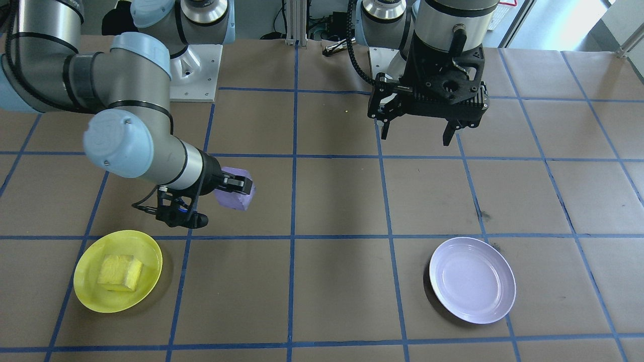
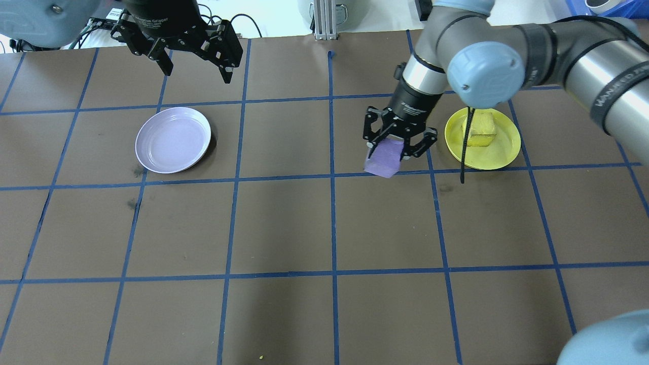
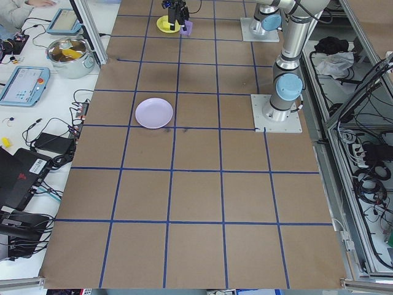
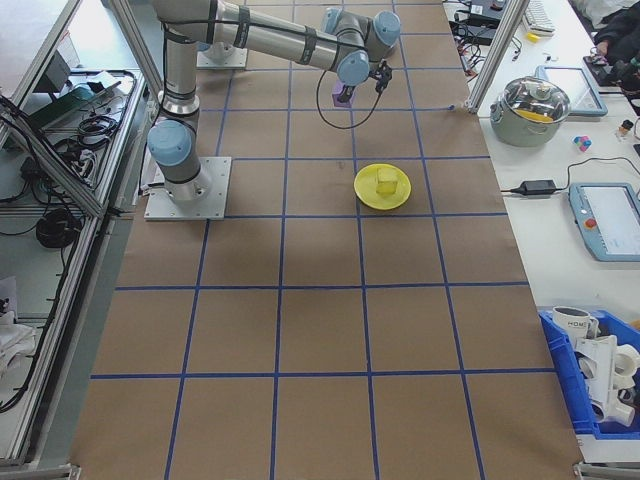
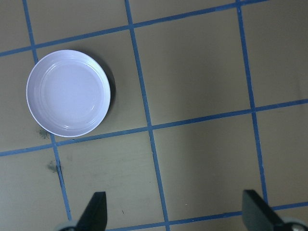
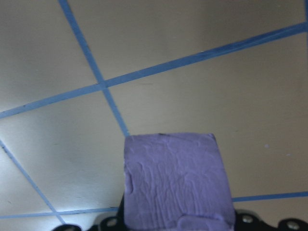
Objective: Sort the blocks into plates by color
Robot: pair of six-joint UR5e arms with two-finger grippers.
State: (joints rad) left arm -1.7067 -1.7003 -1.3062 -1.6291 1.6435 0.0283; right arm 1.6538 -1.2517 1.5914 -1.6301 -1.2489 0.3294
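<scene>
One yellow block (image 1: 119, 272) sorted onto its yellow plate (image 1: 85, 289); purple block (image 1: 236, 197) clenched in right gripper (image 1: 240, 187) jaws above desk (image 1: 342, 281), lavender plate (image 1: 473, 280) awaiting it; left gripper (image 1: 416, 133) jaws released, idle beyond.

Robotics lab: taped-grid table (image 3: 196, 203), aluminium framing (image 3: 86, 31), teach pendants (image 3: 21, 83), cables (image 3: 368, 184).

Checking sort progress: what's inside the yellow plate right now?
One yellow block sits in the yellow plate, nothing else visible. In the overhead view a hanging cable crosses the plate's left part, hiding a thin strip.
</scene>
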